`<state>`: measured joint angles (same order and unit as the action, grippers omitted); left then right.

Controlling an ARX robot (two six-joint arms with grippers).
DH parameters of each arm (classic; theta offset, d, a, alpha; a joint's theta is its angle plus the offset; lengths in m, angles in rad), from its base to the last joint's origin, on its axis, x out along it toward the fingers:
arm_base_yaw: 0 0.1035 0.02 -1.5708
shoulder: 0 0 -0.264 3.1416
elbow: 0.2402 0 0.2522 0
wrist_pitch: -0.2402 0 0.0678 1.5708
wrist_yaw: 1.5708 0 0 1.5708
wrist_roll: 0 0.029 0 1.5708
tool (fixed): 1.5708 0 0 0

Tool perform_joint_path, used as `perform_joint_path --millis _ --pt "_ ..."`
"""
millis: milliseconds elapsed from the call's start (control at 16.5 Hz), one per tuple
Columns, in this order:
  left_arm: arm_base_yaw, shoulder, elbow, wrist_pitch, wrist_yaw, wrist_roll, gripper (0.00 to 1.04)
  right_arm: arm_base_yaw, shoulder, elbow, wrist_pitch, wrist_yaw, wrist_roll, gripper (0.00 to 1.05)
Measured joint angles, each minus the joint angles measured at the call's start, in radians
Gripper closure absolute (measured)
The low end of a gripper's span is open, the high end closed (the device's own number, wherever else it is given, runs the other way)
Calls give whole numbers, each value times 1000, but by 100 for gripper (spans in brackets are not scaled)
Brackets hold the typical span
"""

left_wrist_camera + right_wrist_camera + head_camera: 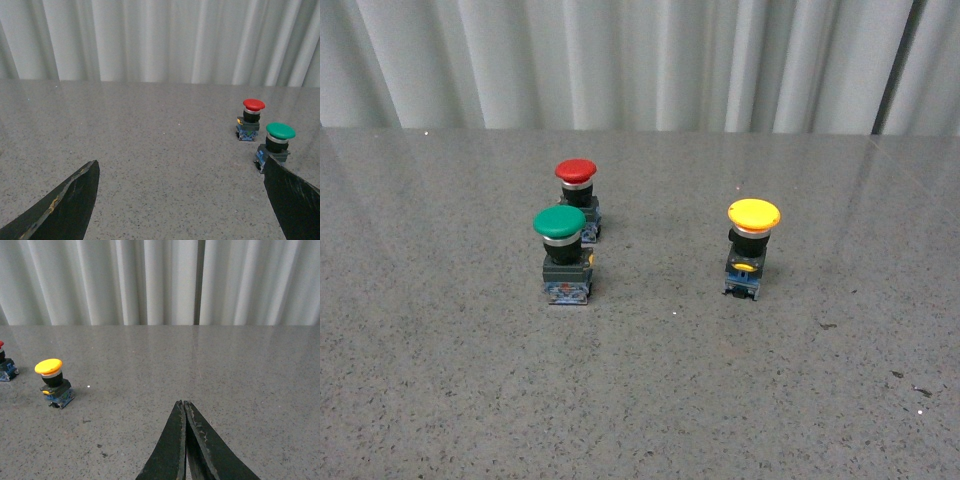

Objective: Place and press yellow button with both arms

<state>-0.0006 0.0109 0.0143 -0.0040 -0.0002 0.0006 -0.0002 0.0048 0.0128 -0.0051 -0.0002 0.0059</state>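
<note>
The yellow button (753, 250) is seen standing upright on the grey bench (650, 400), toward its right side, well apart from the green button (562, 254) and the red button (578, 197). Nothing is held. The left tool (180, 200) is spread wide apart. The right tool (184, 440) is pressed together on nothing. The yellow button should be gripped low on its base, so its cap can be pushed straight down. No boxes or bowls are seen.
</note>
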Motion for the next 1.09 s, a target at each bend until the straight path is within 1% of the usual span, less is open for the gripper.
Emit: perform_joint_path --millis 60,121,181,302,544,605,665,726,1089 --pt "0 0 0 0 0 0 7 0 0 0 0 0 0 98" --pt "0 0 0 0 0 0 7 0 0 0 0 0 0 89" --pt "0 0 0 0 0 0 7 0 0 0 0 0 0 76" --pt "0 0 0 0 0 0 7 0 0 0 0 0 0 58" --pt "0 0 0 0 0 0 7 0 0 0 0 0 0 16" --pt "0 0 0 0 0 0 7 0 0 0 0 0 0 8" --pt "0 0 0 0 0 0 7 0 0 0 0 0 0 5" --pt "0 0 0 0 0 0 7 0 0 0 0 0 0 7" --pt "0 0 0 0 0 0 7 0 0 0 0 0 0 7"
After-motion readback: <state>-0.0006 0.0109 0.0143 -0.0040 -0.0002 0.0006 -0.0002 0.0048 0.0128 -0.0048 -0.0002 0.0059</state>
